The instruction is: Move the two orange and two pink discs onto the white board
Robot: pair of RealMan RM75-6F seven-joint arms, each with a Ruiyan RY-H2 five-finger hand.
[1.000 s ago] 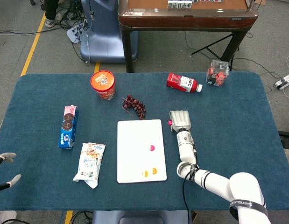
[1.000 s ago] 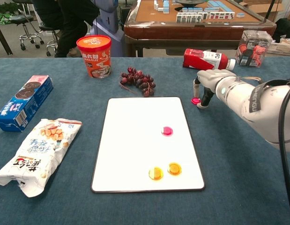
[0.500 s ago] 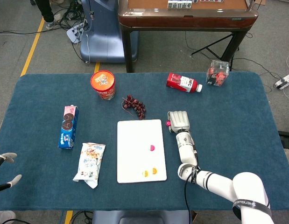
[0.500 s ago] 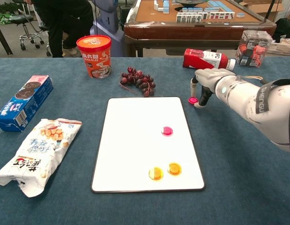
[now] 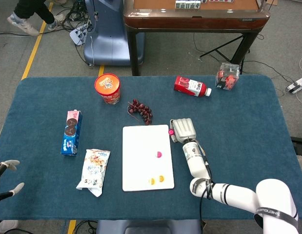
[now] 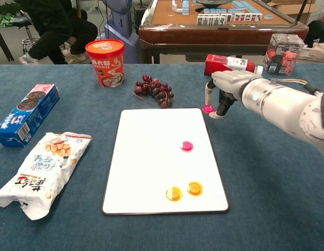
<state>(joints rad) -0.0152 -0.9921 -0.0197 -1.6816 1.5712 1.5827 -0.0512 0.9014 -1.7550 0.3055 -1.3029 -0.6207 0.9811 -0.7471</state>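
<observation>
**Discs: three on the board, one in our right hand**

Discs on the white board (image 6: 151, 157): two orange ones (image 6: 174, 194) (image 6: 194, 188) sit side by side near its front edge, and a pink one (image 6: 187, 146) lies right of its middle. We hold the second pink disc (image 6: 207, 109) pinched between the fingers of our right hand (image 6: 223, 90), just above the board's far right corner. Our left hand (image 5: 5, 175) shows only at the head view's edge, off the surface, fingers spread and holding nothing. Grapes (image 6: 154, 89) lie just beyond the board; a red cup (image 6: 105, 61), cookie box (image 6: 26, 114) and snack bag (image 6: 41, 170) sit to its left.
</observation>
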